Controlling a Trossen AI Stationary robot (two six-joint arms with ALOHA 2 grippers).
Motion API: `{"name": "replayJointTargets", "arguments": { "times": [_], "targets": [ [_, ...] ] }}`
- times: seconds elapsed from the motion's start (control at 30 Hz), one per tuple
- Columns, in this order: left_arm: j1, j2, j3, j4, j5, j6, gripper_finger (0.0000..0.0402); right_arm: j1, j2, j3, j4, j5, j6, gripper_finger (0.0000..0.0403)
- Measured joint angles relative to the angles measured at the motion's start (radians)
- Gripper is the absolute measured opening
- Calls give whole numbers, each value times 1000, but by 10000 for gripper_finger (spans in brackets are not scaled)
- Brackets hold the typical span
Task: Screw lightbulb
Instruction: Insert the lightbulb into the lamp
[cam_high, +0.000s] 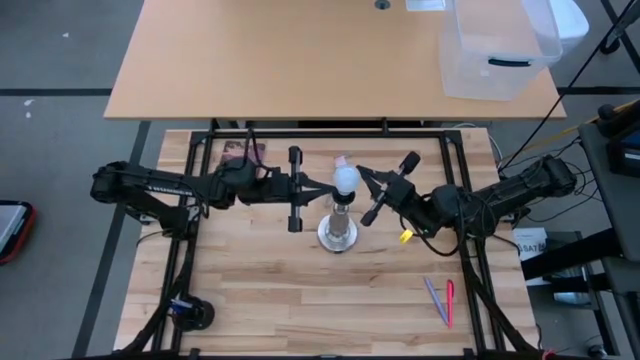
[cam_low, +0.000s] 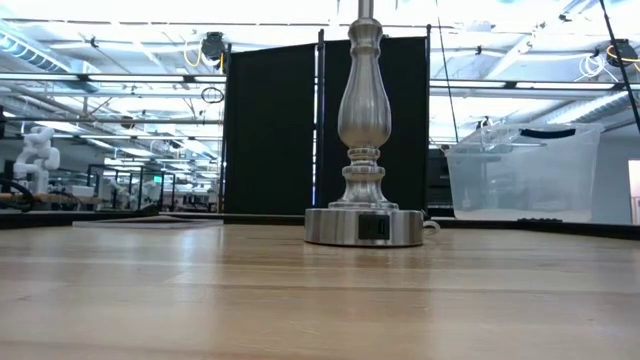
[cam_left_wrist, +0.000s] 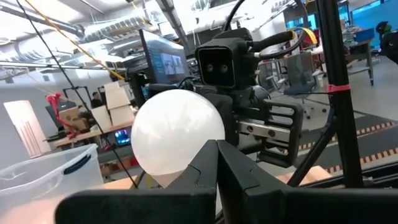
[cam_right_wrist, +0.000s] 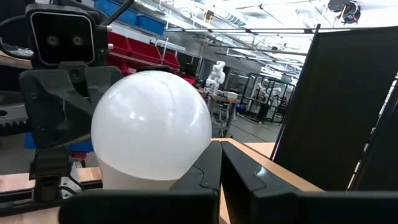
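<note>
Frosted white pear-shaped lightbulb (cam_high: 346, 178) seated atop silvery lamp stand (cam_high: 339, 233) mid-table. Left pincer (cam_high: 318, 187), right pincer (cam_high: 362, 177) both closed, empty, flanking globe. Judged light, slippery, fragile; grip globe gently at widest girth.

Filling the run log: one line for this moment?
lightbulb: on top of lamp stand | left gripper: shut, beside bulb | right gripper: shut, beside bulb | neither holds it

Both arms are reaching toward the table's middle from opposite sides, above the table. The left gripper (cam_high: 322, 187) is keeping its fingers pressed together, and the right gripper (cam_high: 362, 178) is facing it, fingers also pressed together.
</note>
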Motion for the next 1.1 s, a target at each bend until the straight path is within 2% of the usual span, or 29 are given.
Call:
{"name": "replayJointTargets", "arguments": {
  "times": [0.73, 0.97, 1.1],
  "targets": [
    [29, -2, 0, -56, 8, -7, 2, 60, -3, 2, -68, 13, 6, 0],
    [48, -2, 0, -65, -33, -21, 2, 79, -3, 1, -86, 35, 6, 0],
    [68, 2, 1, -57, -49, -29, 2, 94, 1, 1, -100, -18, 6, 0]
  ]
}}
